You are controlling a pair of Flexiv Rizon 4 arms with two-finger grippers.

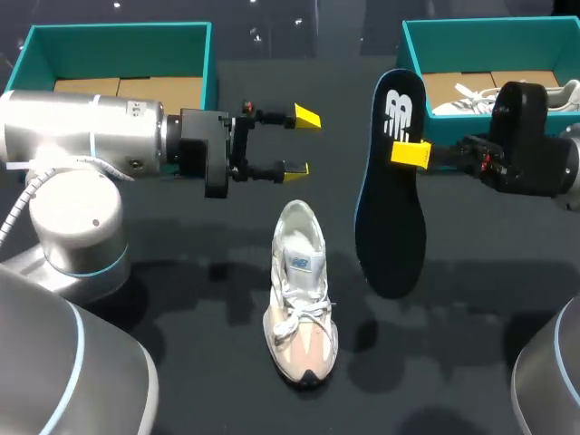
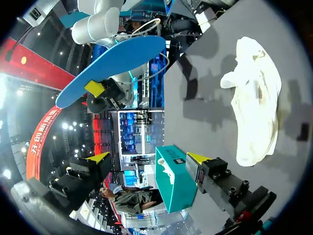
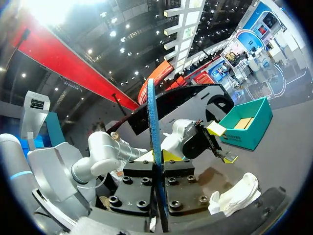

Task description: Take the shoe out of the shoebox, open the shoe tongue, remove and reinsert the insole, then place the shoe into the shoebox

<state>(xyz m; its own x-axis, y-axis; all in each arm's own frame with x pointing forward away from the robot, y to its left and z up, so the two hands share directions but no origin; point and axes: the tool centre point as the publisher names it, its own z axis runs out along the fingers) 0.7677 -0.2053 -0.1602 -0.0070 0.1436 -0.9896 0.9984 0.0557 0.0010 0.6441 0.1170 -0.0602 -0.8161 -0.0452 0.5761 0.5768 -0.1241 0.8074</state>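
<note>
My right gripper (image 1: 412, 154) is clamped on the insole (image 1: 391, 195) and holds it upright in the air, right of the frame's middle in the head view. What I take for the narrower heel end is up, and the broad toe end hangs low over the table (image 1: 181, 299). In the right wrist view the insole (image 3: 155, 161) runs edge-on between my two fingers, pinched flat on both faces.

It is a thin, long, rounded sheet, dark cloth on top and blue underneath. I judge it very light and springy. It hangs straight from the grip, so it has some stiffness, but it would likely buckle if shoved. A hold near the heel suits feeding the toe in first.

My left gripper (image 1: 301, 142) is spread wide and empty, in the upper middle of the frame. The shoe (image 1: 302, 299) sits on its sole in the lower middle, apart from both grippers, with its toe toward the bottom edge. It has a pale mesh upper, white laces and a firmer sole. It looks light and may skid on the smooth dark tabletop, so I would pin it at the heel collar.

Stiff teal boxes stand at the upper left (image 1: 118, 36) and upper right (image 1: 426, 41). The right box holds a second shoe (image 1: 471, 98).
</note>
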